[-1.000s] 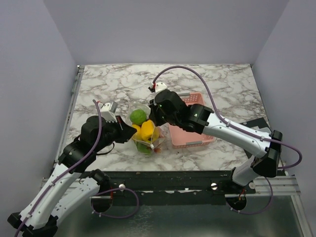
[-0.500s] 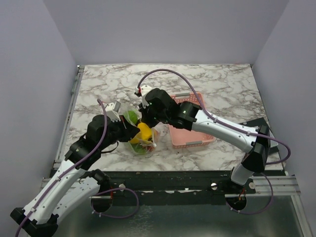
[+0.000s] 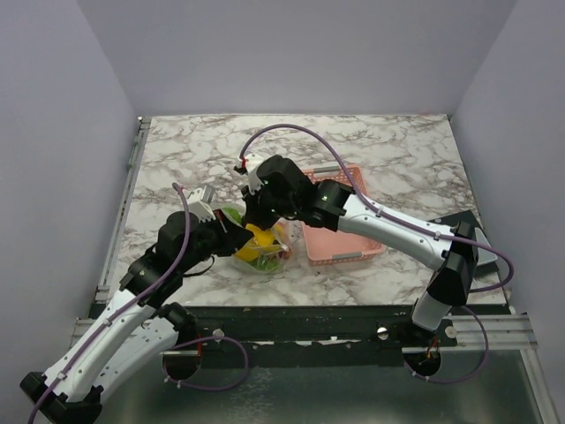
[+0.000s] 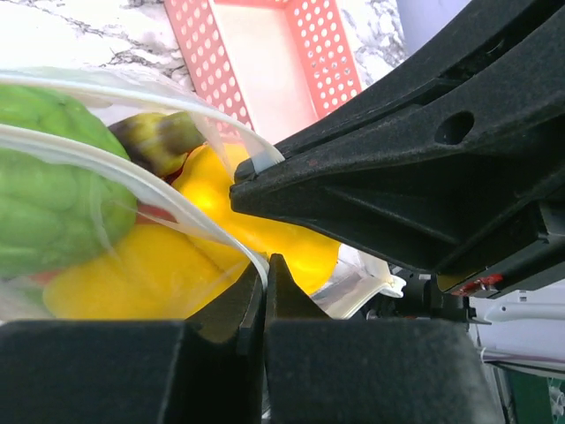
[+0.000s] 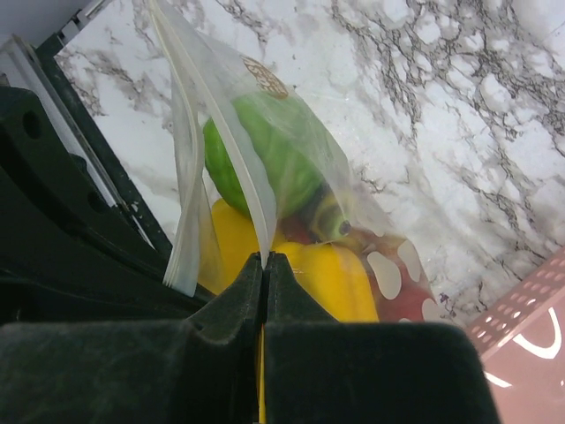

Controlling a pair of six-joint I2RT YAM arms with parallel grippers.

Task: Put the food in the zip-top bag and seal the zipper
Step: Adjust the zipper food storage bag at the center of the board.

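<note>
**Zip-top bag is loaded, with both grippers pinching its mouth**

Zip-top bag (image 3: 258,249) sits low over the marble surface (image 3: 177,159) between the two arms, just left of the pink basket (image 3: 340,240). The food (image 3: 259,238) looks to be inside it. A green fruit (image 5: 265,163) is uppermost and a yellow fruit (image 4: 265,225) lies under it. The dark eggplant (image 4: 159,141) is tucked between them, and a red piece (image 5: 402,283) lies toward the basket side. Whether the bag's bottom rests on the surface or hangs just clear of it, I can't tell from here.

The left gripper (image 4: 266,267) has its jaws pressed together on the zipper (image 5: 216,141). The right gripper (image 5: 265,258) has its jaws closed on the opposite lip, close beside the left one. In the left wrist view, two lips of the mouth are held apart at the grippers and draw together away from them, so I'd judge the seal unfinished along that stretch.

As for handling, the film looks thin, soft and slick, and it will crumple rather than hold a shape. The toy produce seems light but bulky, and it pushes the sides out, which probably tugs the lips apart. The strip is the stiffest part and the sensible place to grip. I'd hold one end firmly while the other jaws squeeze and slide along the strip. A grip lower on the film would likely slip, or bunch the plastic into the track. If the bag is dragged sideways, the load could roll and twist the mouth.
</note>
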